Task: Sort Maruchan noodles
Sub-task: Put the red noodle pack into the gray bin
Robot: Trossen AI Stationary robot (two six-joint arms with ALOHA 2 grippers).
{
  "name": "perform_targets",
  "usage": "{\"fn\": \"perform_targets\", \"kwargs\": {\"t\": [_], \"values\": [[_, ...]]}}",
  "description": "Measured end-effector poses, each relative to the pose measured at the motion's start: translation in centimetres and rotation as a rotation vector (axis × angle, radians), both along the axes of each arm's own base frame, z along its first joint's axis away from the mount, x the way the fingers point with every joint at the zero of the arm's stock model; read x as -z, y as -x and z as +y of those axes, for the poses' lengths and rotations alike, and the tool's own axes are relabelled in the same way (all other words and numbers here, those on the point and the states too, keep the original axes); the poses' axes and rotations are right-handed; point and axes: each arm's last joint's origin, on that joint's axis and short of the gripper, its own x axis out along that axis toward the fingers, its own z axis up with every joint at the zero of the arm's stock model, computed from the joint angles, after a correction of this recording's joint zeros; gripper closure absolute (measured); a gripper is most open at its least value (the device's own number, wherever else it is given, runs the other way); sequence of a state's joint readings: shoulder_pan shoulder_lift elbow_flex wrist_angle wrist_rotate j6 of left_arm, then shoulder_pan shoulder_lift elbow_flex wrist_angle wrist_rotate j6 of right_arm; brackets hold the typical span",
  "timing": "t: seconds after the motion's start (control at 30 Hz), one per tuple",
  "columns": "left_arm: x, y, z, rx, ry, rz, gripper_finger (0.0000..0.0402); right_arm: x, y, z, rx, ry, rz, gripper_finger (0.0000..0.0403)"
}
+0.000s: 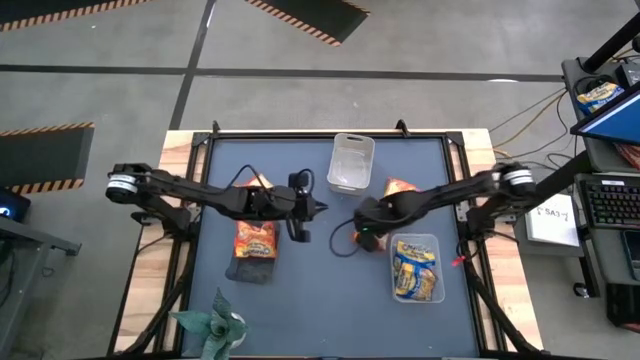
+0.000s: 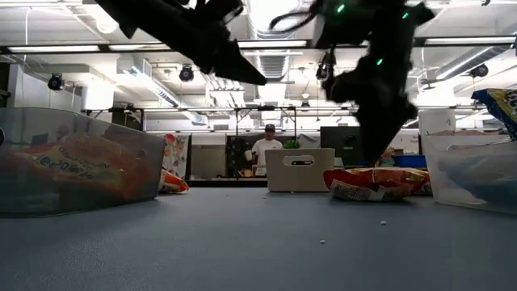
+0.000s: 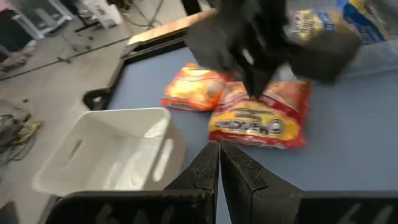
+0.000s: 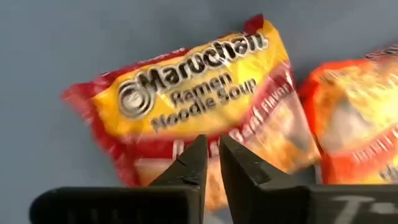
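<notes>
Nearest the low camera, a clear tub (image 2: 77,162) holds orange packets (image 1: 256,239), seemingly the bin for that colour. A second tub (image 1: 417,267) on the right arm's side holds blue-and-yellow packets (image 1: 416,270), so the sorting looks to go by colour. Farther out on the bench (image 1: 320,300), the right gripper (image 4: 212,155) hangs over a loose red-and-yellow packet (image 4: 199,99), its fingers almost together and holding nothing, probably lining up a pick. Another orange packet (image 4: 354,118) lies just beside it. The left gripper (image 3: 219,165) waits mid-bench, fingers nearly closed and empty, pointing that way. An empty white tub (image 1: 351,162) stands at the far edge.
</notes>
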State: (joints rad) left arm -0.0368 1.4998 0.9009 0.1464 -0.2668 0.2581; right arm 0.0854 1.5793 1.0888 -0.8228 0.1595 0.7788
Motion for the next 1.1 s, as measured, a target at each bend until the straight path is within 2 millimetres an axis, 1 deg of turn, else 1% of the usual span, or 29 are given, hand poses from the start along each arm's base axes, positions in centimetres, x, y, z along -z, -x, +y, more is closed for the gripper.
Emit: {"fn": "perform_targets", "kwargs": {"t": [0.07, 0.17, 0.23, 0.3, 0.33, 0.4, 0.5, 0.57, 0.67, 0.8, 0.87, 0.93, 1.0, 1.07, 1.1], "values": [[-0.4, 0.3, 0.0, -0.003, -0.004, -0.005, 0.0402, 0.6, -1.2, 0.1, -0.031, 0.006, 0.018, 0.0384], [-0.9, 0.6, 0.0, 0.0, -0.006, -0.008, 0.0402, 0.7, -3.2, 0.9, -0.117, 0.017, -0.01, 0.0392], [-1.0, 0.9, 0.0, 0.001, -0.006, 0.006, 0.0402, -0.1, -4.4, 1.6, -0.195, 0.038, -0.062, 0.0393], [-0.8, 0.9, 0.0, 0.008, -0.003, 0.023, 0.0402, -1.7, -5.1, 2.0, -0.237, 0.079, -0.115, 0.0394], [-0.7, 1.0, -0.1, 0.02, 0.004, 0.038, 0.0402, -2.4, -5.1, 2.1, -0.25, 0.091, -0.124, 0.0394], [-0.5, 1.1, -0.1, 0.029, 0.023, 0.058, 0.0402, -3.7, -4.4, 2.0, -0.245, 0.108, -0.127, 0.0394], [-0.1, 1.3, -0.2, 0.028, 0.056, 0.092, 0.0402, -4.5, -2.6, 1.3, -0.184, 0.158, -0.061, 0.0394], [0.0, 1.3, -0.3, 0.028, 0.062, 0.104, 0.0402, -4.1, -1.5, 0.6, -0.129, 0.195, 0.015, 0.0394], [0.0, 1.3, -0.5, 0.029, 0.067, 0.104, 0.0402, -2.4, -0.6, -0.2, -0.08, 0.196, 0.068, 0.0394], [0.0, 1.4, -0.6, 0.029, 0.073, 0.107, 0.0402, 0.7, -0.3, -0.4, -0.068, 0.12, 0.117, 0.0394], [0.0, 1.4, -0.6, 0.029, 0.076, 0.106, 0.0402, 1.7, -0.5, -0.3, -0.074, 0.093, 0.098, 0.0394], [0.0, 1.4, -0.6, 0.028, 0.076, 0.105, 0.0402, 1.9, -1.4, 0.1, -0.109, 0.052, -0.003, 0.0394], [0.0, 1.4, -0.6, 0.029, 0.076, 0.104, 0.0402, 1.7, -2.6, 0.7, -0.148, 0.061, -0.128, 0.0394], [0.0, 1.3, -0.6, 0.03, 0.077, 0.101, 0.0402, 1.0, -3.1, 1.2, -0.176, 0.103, -0.198, 0.0394], [0.0, 1.3, -0.6, 0.035, 0.084, 0.104, 0.0402, 0.3, -3.3, 1.2, -0.193, 0.118, -0.222, 0.0394]]}}
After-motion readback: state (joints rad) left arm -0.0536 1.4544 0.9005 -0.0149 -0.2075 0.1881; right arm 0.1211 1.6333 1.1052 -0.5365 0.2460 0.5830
